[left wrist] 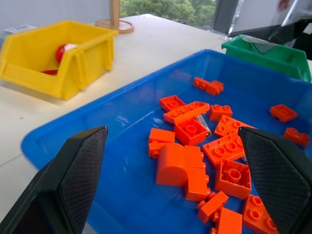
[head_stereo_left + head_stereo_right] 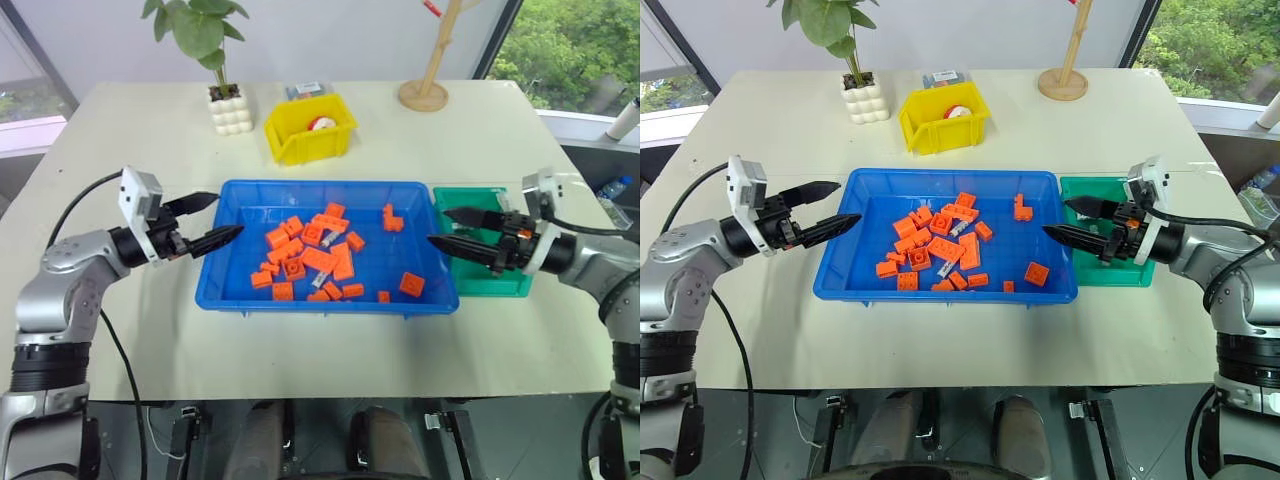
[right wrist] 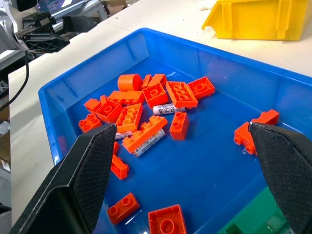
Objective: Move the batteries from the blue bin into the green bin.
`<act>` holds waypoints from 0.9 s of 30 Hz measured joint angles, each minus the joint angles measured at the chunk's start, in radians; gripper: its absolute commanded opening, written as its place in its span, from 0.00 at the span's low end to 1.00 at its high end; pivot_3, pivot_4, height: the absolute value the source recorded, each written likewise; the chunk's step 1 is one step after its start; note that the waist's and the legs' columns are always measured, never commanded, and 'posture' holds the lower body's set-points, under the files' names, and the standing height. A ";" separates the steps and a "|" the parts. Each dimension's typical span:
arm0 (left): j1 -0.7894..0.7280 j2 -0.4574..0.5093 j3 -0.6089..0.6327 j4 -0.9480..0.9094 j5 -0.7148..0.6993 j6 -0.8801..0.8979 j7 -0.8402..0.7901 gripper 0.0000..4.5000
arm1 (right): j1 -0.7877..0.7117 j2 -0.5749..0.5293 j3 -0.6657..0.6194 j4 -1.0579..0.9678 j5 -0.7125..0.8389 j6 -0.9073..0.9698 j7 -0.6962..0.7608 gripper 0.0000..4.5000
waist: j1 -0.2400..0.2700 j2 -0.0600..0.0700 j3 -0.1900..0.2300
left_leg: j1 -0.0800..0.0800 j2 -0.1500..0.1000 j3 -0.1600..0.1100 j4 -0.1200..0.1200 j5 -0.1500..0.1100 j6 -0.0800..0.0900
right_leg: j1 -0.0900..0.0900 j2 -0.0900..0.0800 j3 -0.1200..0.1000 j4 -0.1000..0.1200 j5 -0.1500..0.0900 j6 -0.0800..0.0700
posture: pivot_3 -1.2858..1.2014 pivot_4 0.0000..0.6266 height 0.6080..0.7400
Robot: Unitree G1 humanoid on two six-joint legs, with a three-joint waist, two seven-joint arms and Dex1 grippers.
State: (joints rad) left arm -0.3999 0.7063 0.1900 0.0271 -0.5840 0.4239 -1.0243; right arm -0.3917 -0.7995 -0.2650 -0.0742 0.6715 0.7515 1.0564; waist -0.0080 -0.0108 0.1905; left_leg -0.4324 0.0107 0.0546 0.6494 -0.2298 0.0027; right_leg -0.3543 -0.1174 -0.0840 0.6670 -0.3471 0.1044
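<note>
The blue bin [image 2: 248, 212] lies in the middle of the table, scattered with orange bricks [image 2: 300, 262]. Among the bricks lie silvery batteries: one [image 3: 168, 109] beside a long brick, another [image 3: 148, 142] half under a flat brick. The green bin [image 2: 492, 281] sits against the blue bin's right side. My left gripper [image 2: 226, 215] hovers open over the blue bin's left rim, pointing inward. Over the seam between the blue and green bins my right gripper [image 2: 438, 226] stands open, pointing toward the bricks. Neither holds anything.
A yellow bin [image 2: 310, 140] with a red and white object stands behind the blue bin. A potted plant [image 2: 228, 108] is at the back left and a wooden stand [image 2: 424, 95] at the back right. Bare table lies in front of the bins.
</note>
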 measured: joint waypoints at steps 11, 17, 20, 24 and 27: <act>0.000 0.006 -0.008 -0.011 0.005 0.021 -0.024 1.00 | 0.000 0.007 0.011 0.000 0.000 -0.019 -0.009 0.99 | 0.000 0.000 0.000 | 0.000 0.000 0.000 0.000 0.000 0.000 | 0.000 0.000 0.000 0.000 0.000 0.000 | 0.52 0.24 1.00; 0.000 0.009 -0.008 -0.011 0.005 0.025 -0.023 1.00 | 0.000 0.010 0.018 0.000 0.000 -0.031 -0.011 0.99 | 0.000 0.000 0.000 | 0.000 0.000 0.000 0.000 0.000 0.000 | 0.000 0.000 0.000 0.000 0.000 0.000 | 0.52 0.24 1.00; 0.000 0.008 -0.008 -0.011 0.005 0.026 -0.021 1.00 | 0.000 0.010 0.019 0.000 -0.001 -0.036 -0.011 0.99 | 0.000 0.000 0.000 | 0.000 0.000 0.000 0.000 0.000 0.000 | 0.000 0.000 0.000 0.000 0.000 0.000 | 0.52 0.24 1.00; 0.000 0.008 -0.008 -0.012 0.005 0.026 -0.020 1.00 | 0.000 0.010 0.024 0.001 -0.001 -0.039 -0.011 0.99 | 0.000 0.000 0.000 | 0.000 0.000 0.000 0.000 0.000 0.000 | 0.000 0.000 0.000 0.000 0.000 0.000 | 0.52 0.24 1.00; 0.000 0.008 -0.008 -0.012 0.005 0.027 -0.020 1.00 | -0.001 0.010 0.025 0.002 -0.001 -0.041 -0.011 0.99 | 0.000 0.000 0.000 | 0.000 0.000 0.000 0.000 0.000 0.000 | 0.000 0.000 0.000 0.000 0.000 0.000 | 0.52 0.24 1.00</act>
State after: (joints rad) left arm -0.3995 0.7147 0.1821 0.0148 -0.5794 0.4507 -1.0439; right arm -0.3926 -0.7897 -0.2398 -0.0726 0.6704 0.7108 1.0452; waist -0.0082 -0.0108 0.1905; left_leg -0.4324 0.0107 0.0546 0.6494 -0.2298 0.0028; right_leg -0.3543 -0.1175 -0.0840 0.6669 -0.3471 0.1044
